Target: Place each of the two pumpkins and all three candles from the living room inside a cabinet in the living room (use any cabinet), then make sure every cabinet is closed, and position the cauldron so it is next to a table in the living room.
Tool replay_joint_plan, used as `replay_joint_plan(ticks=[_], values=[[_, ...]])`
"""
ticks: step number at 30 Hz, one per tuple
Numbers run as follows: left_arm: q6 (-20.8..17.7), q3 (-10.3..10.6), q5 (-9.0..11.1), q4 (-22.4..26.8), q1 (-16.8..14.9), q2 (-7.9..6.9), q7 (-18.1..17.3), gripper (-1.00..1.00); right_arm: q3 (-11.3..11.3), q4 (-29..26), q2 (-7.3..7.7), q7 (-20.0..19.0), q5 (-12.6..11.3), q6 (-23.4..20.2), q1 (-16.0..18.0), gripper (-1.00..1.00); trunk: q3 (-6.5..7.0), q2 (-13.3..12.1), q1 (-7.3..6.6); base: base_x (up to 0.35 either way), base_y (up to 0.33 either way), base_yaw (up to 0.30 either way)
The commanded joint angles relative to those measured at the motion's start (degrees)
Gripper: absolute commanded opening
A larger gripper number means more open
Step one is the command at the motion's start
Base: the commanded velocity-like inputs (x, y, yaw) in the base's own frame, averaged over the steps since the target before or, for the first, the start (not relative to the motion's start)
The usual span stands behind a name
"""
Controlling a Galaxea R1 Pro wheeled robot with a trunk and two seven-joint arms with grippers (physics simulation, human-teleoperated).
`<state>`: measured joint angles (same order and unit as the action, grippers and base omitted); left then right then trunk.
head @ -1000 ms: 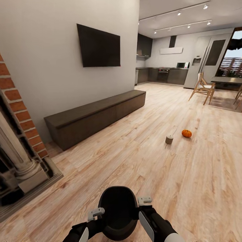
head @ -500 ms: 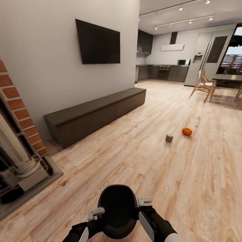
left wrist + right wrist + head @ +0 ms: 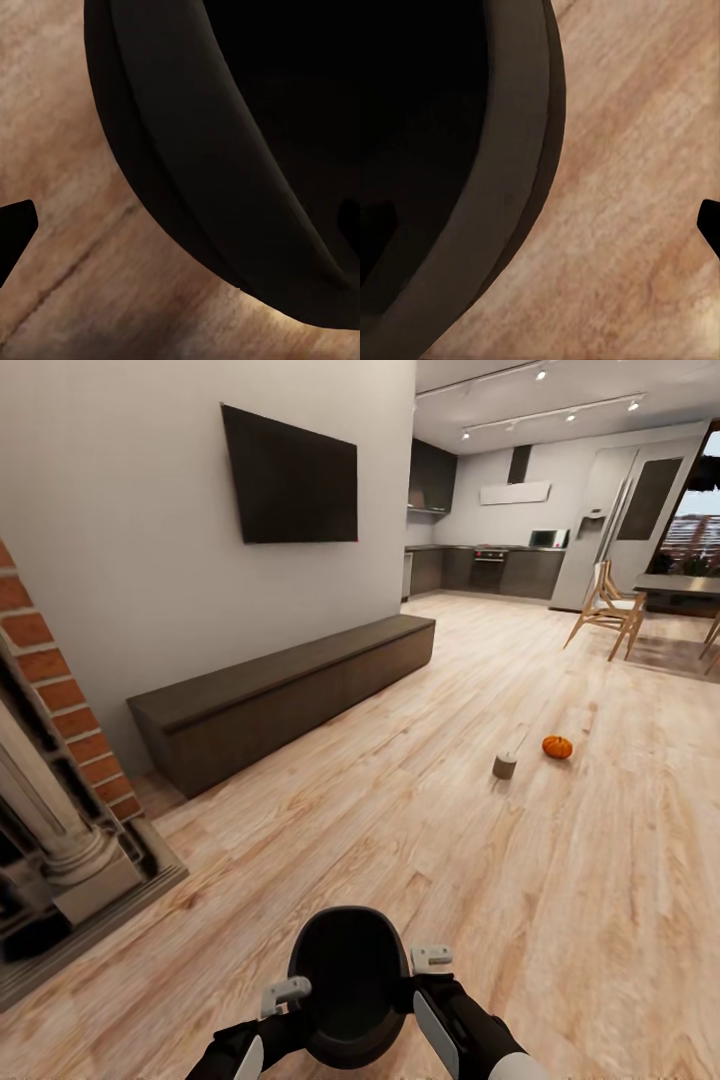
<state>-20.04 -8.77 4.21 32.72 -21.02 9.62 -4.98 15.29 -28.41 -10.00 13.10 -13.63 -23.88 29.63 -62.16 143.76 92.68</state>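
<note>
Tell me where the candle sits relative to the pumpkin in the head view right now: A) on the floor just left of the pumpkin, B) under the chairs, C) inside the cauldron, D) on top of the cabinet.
A: the candle stands on the plank floor just left of the pumpkin, slightly nearer the camera, well apart from the cabinet and the cauldron.

a home: wall tv; brick fireplace; open kitchen behind
</note>
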Motion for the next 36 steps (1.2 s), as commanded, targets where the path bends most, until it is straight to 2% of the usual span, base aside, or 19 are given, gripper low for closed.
replay_joint_plan(ticks=[1,4,13,20,29,30,36], values=[[0.0,-0.1,-0.4,0.0,0.0,-0.02,0.1,1.00,0.0,0.0,0.00,0.0,0.0,0.0,0.0,1.00,-0.23,0.0,0.03,0.000,0.000,0.000],[0.0,-0.1,-0.4,0.0,0.0,-0.01,0.1,1.00,0.0,0.1,0.00,0.0,0.0,0.1,0.0,1.00,-0.90,0.1,0.10,0.000,0.000,0.000],[0.0,-0.1,-0.4,0.0,0.0,-0.02,0.1,1.00,0.0,0.1,0.00,0.0,-0.1,1.5,0.0,1.00,-0.90,0.1,0.10,0.000,0.000,0.000],[0.0,-0.1,-0.4,0.0,0.0,-0.04,0.1,1.00,0.0,0.1,0.00,0.0,-0.1,1.6,0.0,1.00,-2.45,0.1,0.28,0.000,0.000,0.000],[0.0,-0.1,-0.4,0.0,0.0,-0.04,0.1,1.00,0.0,0.1,0.00,0.0,-0.1,1.6,0.0,1.00,-2.45,0.1,0.28,0.000,0.000,0.000],[0.0,-0.1,-0.4,0.0,0.0,-0.04,0.1,1.00,0.0,0.2,0.00,0.0,-0.1,1.6,0.0,-1.00,-2.45,0.1,0.28,0.000,0.000,0.000],[0.0,-0.1,-0.4,0.0,0.0,-0.04,0.1,1.00,0.0,0.1,0.00,0.0,-0.1,1.6,0.0,-1.00,-2.45,0.1,0.28,0.000,0.000,0.000]])
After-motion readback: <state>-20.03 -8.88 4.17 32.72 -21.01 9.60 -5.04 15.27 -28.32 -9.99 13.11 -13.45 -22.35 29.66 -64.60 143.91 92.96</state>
